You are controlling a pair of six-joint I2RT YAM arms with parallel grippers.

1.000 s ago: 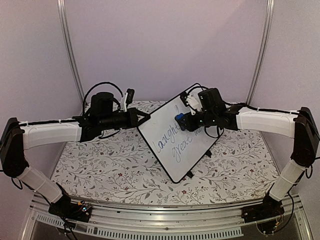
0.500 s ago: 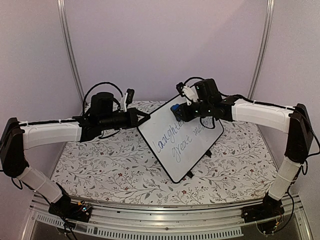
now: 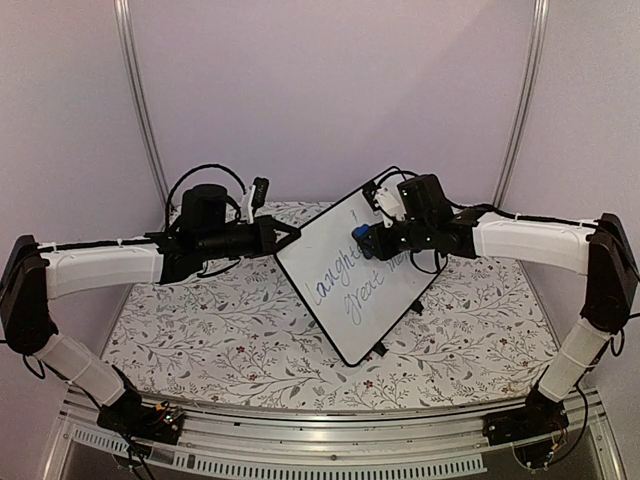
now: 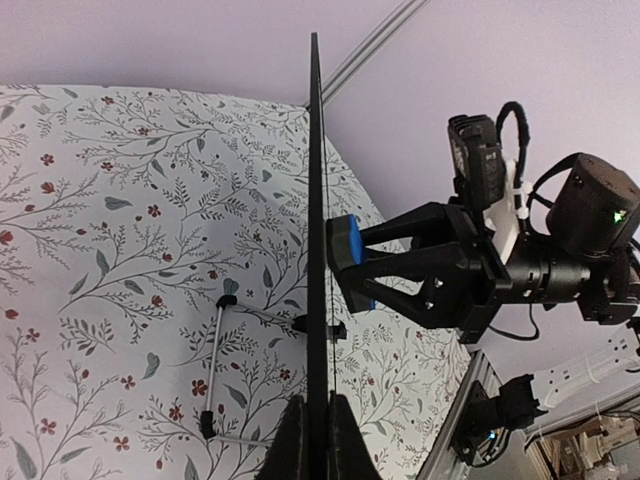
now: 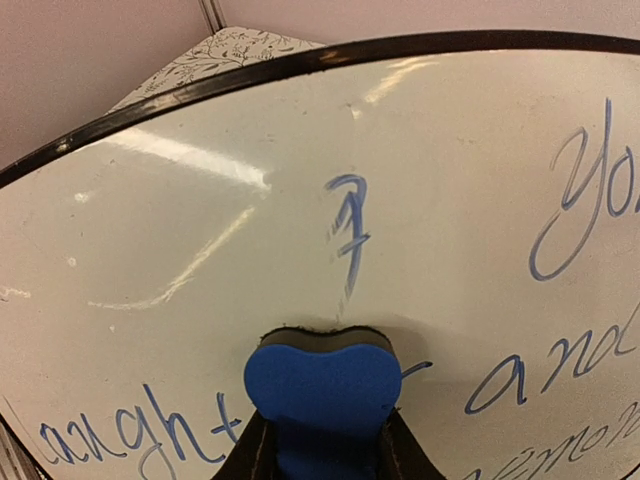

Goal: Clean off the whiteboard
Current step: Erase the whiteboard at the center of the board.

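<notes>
The whiteboard (image 3: 335, 300) is held tilted above the table, with blue cursive writing on its lower half. My left gripper (image 3: 290, 236) is shut on its left rim. In the left wrist view the whiteboard (image 4: 317, 200) shows edge-on, clamped between my left gripper (image 4: 318, 425) fingers. My right gripper (image 3: 372, 242) is shut on a blue eraser (image 3: 358, 236), whose dark felt face presses on the board. The right wrist view shows the eraser (image 5: 322, 385) in my right gripper (image 5: 322, 445), just below a leftover blue stroke (image 5: 346, 228) on the whiteboard (image 5: 200, 210).
A floral tablecloth (image 3: 220, 330) covers the table. A wire stand (image 4: 214, 372) and small black feet (image 3: 380, 349) hang from the board. Purple walls and aluminium posts (image 3: 140, 110) close in the back, and the arm bases sit on the front rail (image 3: 320, 440).
My right gripper slid the eraser up and left across the board, then came back down and right to about where it was a second ago. The left arm and the board stayed still.
</notes>
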